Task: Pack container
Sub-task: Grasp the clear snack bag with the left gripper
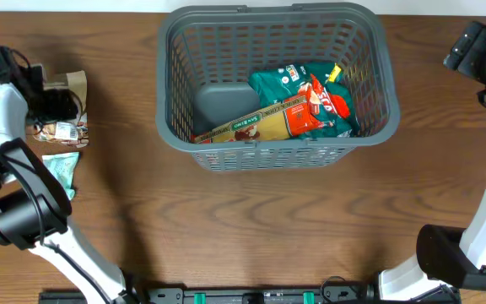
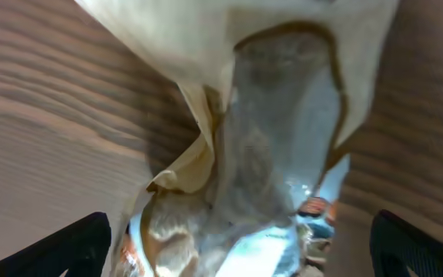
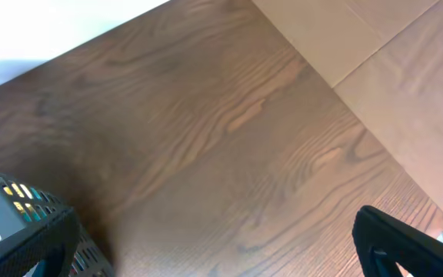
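Observation:
The container [image 1: 169, 76] is a dark grey slotted basket at the back centre of the table. It holds a green packet [image 1: 281, 84], a red packet [image 1: 326, 103] and a long tan packet [image 1: 256, 124]. My left gripper [image 1: 55, 105] is at the far left, open, with its fingers either side of a tan paper packet with a clear window [image 2: 275, 154], low over it [image 2: 244, 254]. My right gripper [image 1: 472, 51] is at the far right, beside the basket, open and empty [image 3: 221, 258]. A corner of the basket [image 3: 44, 242] shows in the right wrist view.
A teal packet [image 1: 62, 169] lies on the wooden table just in front of the tan packet [image 1: 72, 84]. A cardboard-coloured surface [image 3: 375, 46] lies beyond the table's right edge.

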Tool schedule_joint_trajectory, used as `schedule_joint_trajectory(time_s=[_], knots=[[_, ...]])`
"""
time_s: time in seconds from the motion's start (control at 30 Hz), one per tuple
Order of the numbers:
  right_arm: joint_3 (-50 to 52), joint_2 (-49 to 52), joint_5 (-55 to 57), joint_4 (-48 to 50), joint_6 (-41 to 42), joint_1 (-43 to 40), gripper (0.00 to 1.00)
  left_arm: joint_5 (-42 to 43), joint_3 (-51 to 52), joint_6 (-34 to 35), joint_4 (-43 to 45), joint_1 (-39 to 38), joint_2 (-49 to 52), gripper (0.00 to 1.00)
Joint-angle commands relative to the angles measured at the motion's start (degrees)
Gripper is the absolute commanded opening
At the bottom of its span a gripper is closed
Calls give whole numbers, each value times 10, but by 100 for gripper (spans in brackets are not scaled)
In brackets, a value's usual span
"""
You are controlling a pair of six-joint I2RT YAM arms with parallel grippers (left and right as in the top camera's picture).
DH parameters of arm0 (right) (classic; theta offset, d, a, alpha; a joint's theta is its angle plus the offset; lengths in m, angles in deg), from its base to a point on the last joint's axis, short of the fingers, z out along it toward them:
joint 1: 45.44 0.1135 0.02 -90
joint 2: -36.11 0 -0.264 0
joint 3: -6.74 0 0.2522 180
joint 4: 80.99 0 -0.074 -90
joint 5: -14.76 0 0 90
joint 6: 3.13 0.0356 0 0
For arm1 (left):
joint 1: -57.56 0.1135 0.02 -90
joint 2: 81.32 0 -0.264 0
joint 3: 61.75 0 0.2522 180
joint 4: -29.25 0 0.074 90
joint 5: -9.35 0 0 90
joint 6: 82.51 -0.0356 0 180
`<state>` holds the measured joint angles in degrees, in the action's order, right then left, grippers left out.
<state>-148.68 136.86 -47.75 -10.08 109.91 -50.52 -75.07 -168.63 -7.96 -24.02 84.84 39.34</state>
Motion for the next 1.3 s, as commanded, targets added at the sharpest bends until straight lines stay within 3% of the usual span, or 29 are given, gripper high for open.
schedule_joint_trajectory(time_s=[0.0, 0.8, 0.83, 0.87, 0.9, 1.07, 1.1, 1.27], knots=[[-5, -3, 6, -1, 7, -2, 99, 13, 0, -1, 5, 8, 38, 95], [-5, -3, 6, -1, 7, -2, 99, 28, 0, 9, 82, 9, 76, 98], [-5, -3, 6, -1, 7, -2, 99, 31, 0, 9, 81, 9, 76, 92], [-5, -3, 6, -1, 7, -2, 99, 31, 0, 10, 81, 9, 76, 76], [-5, -3, 6, -1, 7, -2, 99, 31, 0, 10, 79, 9, 76, 46], [-5, -3, 6, -1, 7, -2, 99, 54, 0, 9, 73, 9, 76, 19], [-5, -3, 6, -1, 7, -2, 99, 54, 0, 9, 72, 9, 76, 8], [-5, -3, 6, -1, 7, -2, 99, 54, 0, 10, 57, 9, 76, 6]])
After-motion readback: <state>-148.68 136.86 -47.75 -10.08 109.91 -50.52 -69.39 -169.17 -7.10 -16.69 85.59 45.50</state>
